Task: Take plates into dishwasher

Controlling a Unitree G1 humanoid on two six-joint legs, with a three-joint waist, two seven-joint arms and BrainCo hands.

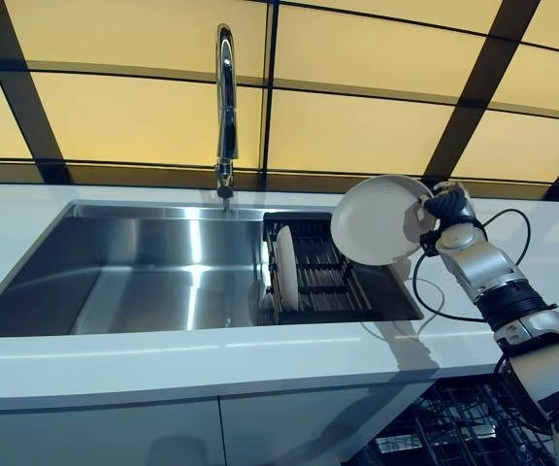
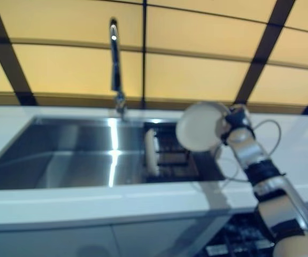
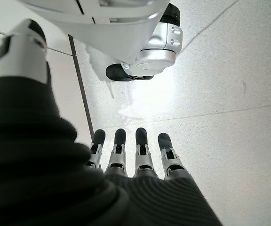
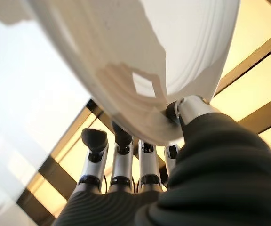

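Observation:
My right hand [image 1: 446,208] is shut on a white plate [image 1: 381,219], pinching its rim between thumb and fingers [image 4: 121,155]. It holds the plate tilted on edge above the right end of the sink. In the right wrist view the plate [image 4: 140,56] fills much of the upper picture. A second white plate [image 1: 286,267] stands on edge in the black dish rack [image 1: 323,277] inside the sink. The open dishwasher's dark wire rack [image 1: 454,427] shows below the counter at lower right. My left hand [image 3: 131,160] hangs over the floor, fingers straight and empty.
A steel sink [image 1: 163,272] is set in the white counter [image 1: 163,364]. A tall chrome tap [image 1: 225,107] stands behind it. Yellow panels with dark frames [image 1: 357,126] form the back wall. White cabinet doors [image 1: 115,432] lie under the counter.

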